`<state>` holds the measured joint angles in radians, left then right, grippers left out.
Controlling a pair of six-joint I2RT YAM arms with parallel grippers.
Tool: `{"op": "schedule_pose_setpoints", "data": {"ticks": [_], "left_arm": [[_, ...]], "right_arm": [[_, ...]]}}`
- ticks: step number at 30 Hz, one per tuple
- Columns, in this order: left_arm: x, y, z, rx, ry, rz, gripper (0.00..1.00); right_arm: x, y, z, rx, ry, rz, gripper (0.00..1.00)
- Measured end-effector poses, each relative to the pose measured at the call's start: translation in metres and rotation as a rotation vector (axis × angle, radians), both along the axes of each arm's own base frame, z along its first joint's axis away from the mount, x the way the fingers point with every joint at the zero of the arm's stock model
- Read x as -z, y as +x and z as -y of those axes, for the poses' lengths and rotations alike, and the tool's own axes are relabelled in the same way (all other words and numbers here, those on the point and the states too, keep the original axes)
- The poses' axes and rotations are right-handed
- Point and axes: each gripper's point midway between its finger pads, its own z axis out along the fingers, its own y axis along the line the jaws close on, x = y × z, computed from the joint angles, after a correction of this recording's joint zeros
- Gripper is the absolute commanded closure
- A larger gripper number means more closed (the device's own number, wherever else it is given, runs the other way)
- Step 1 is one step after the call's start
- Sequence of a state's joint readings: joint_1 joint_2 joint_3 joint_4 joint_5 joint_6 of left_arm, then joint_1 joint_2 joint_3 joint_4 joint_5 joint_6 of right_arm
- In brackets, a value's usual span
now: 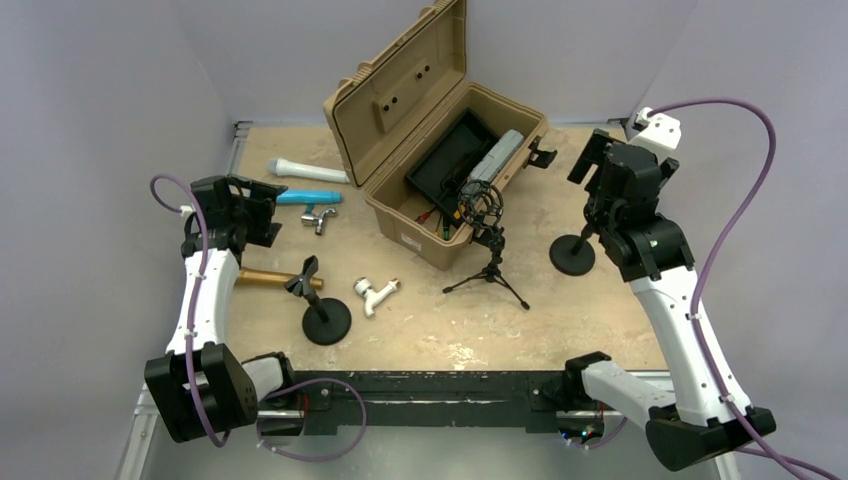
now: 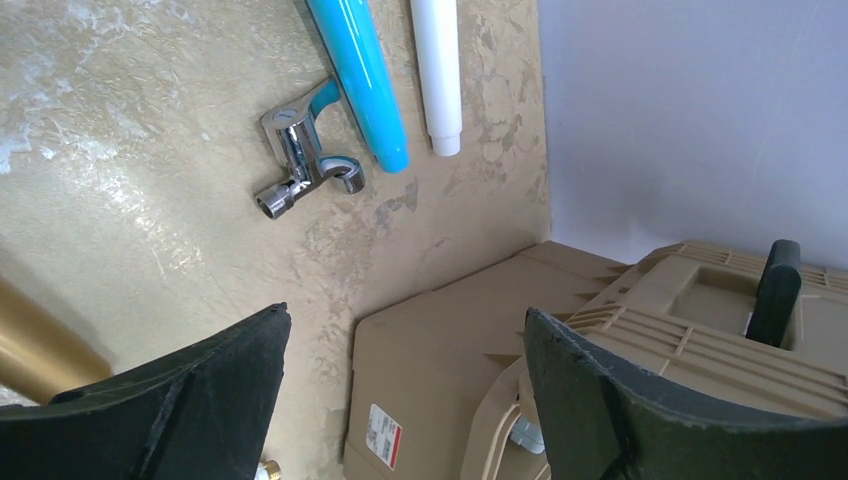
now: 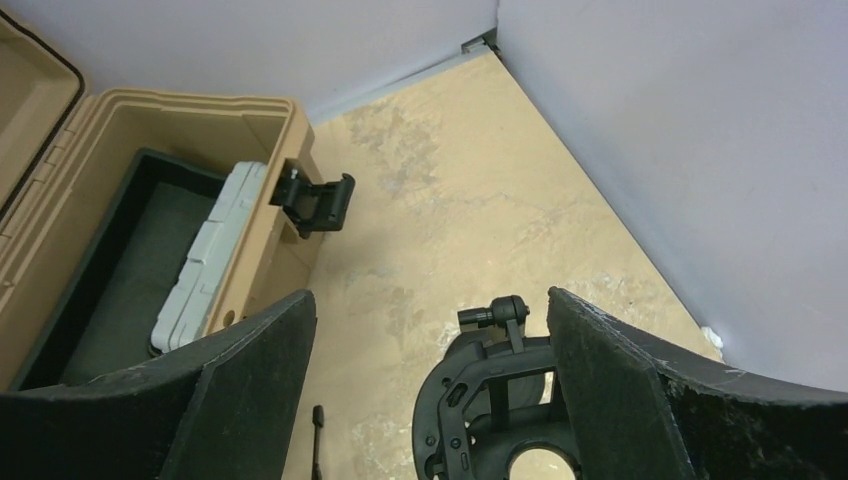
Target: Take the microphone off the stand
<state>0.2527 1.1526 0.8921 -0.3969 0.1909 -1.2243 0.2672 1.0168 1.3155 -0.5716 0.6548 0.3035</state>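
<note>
A gold microphone (image 1: pixel 265 278) sits level in the black clip (image 1: pixel 303 276) of a round-base stand (image 1: pixel 326 322) at the front left; one end shows in the left wrist view (image 2: pixel 30 340). My left gripper (image 1: pixel 262 214) is open and empty, behind that stand and apart from it, aimed at the tan case (image 2: pixel 450 380). A tripod stand (image 1: pixel 490 270) with an empty shock mount stands beside the case. My right gripper (image 1: pixel 600 190) is open above a second round-base stand (image 1: pixel 572 255); its empty black holder (image 3: pixel 490 400) lies between my fingers (image 3: pixel 620 390).
The open tan case (image 1: pixel 440 150) holds a black tray and a grey box (image 3: pixel 210 260); its latch (image 3: pixel 315 205) sticks out. A white microphone (image 2: pixel 437 70), a blue microphone (image 2: pixel 360 90) and a chrome tap (image 2: pixel 300 165) lie back left. A white pipe fitting (image 1: pixel 375 293) lies mid-front.
</note>
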Motion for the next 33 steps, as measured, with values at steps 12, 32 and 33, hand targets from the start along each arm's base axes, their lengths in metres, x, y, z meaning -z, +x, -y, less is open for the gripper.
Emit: {"op": "schedule_pose_setpoints", "data": {"ticks": [12,32,33], "left_arm": [[0.000,0.000,0.003,0.016,0.012,0.002,0.17],[-0.003,0.002,0.005,0.026,0.010,0.016,0.17],[-0.003,0.002,0.005,0.026,0.010,0.016,0.17]], "right_arm": [[0.032,0.002,0.004,0.042,0.002,-0.053,0.21],[0.044,0.016,0.003,0.042,0.038,-0.013,0.28],[0.045,0.016,0.003,0.042,0.039,-0.012,0.28]]}}
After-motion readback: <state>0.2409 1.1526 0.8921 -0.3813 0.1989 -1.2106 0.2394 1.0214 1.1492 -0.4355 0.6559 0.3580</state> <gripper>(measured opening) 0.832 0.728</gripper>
